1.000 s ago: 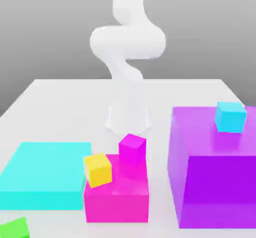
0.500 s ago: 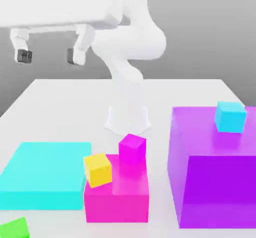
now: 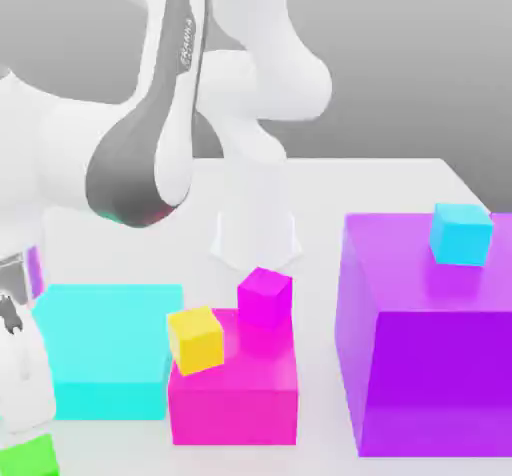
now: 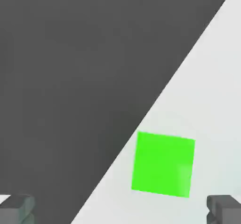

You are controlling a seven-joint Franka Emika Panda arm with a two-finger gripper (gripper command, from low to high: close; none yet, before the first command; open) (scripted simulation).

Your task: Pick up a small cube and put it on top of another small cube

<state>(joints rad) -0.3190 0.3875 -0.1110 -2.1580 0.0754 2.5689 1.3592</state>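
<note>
With the gripper (image 4: pixel 120 211) spread wide above the green cube (image 4: pixel 163 164), we should centre before descending.

A white table (image 3: pixel 400 179) stands against a plain grey backdrop (image 3: pixel 420 54).

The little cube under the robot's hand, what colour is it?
Bright green; the small cube shows best in the hand view.

cyan slab (image 3: pixel 105 349), purple block (image 3: pixel 435 344), small cyan cube (image 3: pixel 461 233) on top
</note>
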